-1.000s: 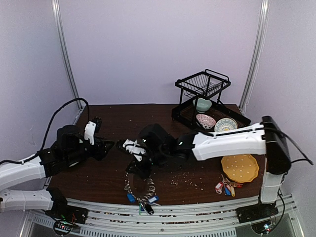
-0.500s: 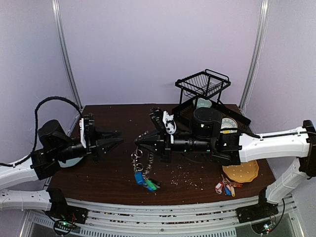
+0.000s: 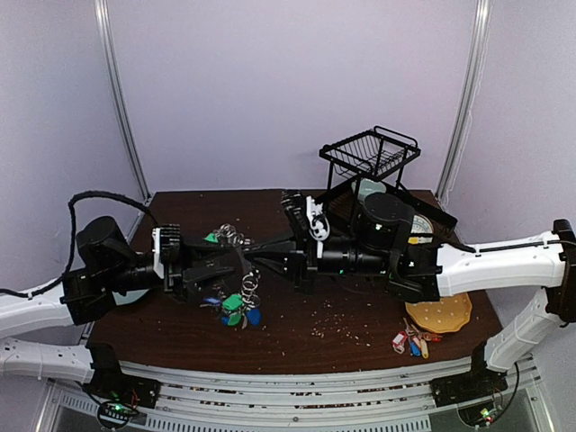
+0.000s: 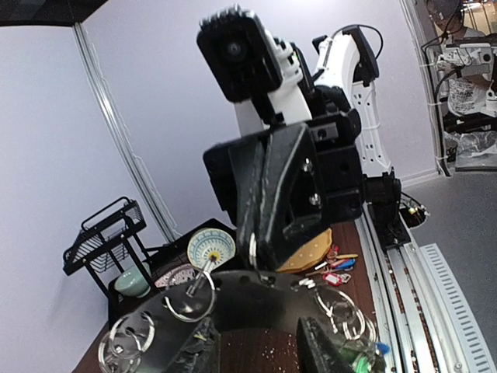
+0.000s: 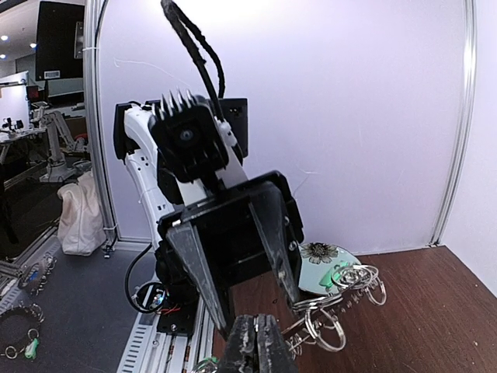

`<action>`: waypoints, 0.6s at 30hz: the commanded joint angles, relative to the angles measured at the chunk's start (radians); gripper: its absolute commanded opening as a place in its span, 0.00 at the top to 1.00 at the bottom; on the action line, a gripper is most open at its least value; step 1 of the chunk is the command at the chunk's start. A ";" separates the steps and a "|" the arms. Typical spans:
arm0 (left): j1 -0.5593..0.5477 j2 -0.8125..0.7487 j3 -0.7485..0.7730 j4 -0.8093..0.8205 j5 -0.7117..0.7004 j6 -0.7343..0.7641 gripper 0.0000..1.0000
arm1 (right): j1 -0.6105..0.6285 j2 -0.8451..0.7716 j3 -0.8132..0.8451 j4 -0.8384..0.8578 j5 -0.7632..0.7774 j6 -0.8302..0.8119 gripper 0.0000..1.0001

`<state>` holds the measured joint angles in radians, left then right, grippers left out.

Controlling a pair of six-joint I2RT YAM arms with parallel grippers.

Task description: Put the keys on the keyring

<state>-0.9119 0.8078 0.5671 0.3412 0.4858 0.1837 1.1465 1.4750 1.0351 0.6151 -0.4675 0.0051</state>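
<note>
Shows the keyring [image 3: 243,281] held up over the table [image 3: 297,335], mid-span between two arms meeting nose to nose. Pinched by the right gripper [image 5: 253,330], with fingers pressed flat together on what looks like the ring's wire, though hard to confirm among the tangle of small loops [image 3: 229,236]. Straddled by the left gripper [image 4: 260,332], with fingers spread to either side of the ring's arc and not yet closed on it. Note the keys [image 3: 236,311] with green and blue tags hanging in a clump below the ring, and the loops fanned out above it.

For a clean step: keep the right pinch firm and level. Bring the left fingers together on a bare stretch of wire, never on a loop or a tag, to avoid rolling and swinging. Close slowly, without pulling against the right arm. Once gripped on both sides, free one hand for fetching: probably the right, as the nearer to the loose bunch [image 3: 409,343] of red, yellow and blue tags lying well apart beside the yellow plate [image 3: 438,306]. Keep the hanging clump out of the fingers' path to prevent snagging.
</note>
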 commanded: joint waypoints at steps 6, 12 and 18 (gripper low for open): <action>-0.005 0.058 0.013 -0.007 0.079 0.027 0.63 | -0.007 -0.015 0.045 0.111 -0.010 0.012 1.00; -0.004 0.083 0.001 0.066 0.130 -0.032 0.63 | -0.007 -0.016 0.041 0.115 0.019 0.009 1.00; -0.017 0.118 -0.004 0.098 0.157 -0.070 0.62 | -0.007 -0.014 0.034 0.126 0.033 0.004 1.00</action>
<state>-0.9184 0.9089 0.5667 0.3603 0.6037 0.1532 1.1435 1.4754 1.0409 0.6537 -0.4572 0.0067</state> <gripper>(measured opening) 0.382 0.008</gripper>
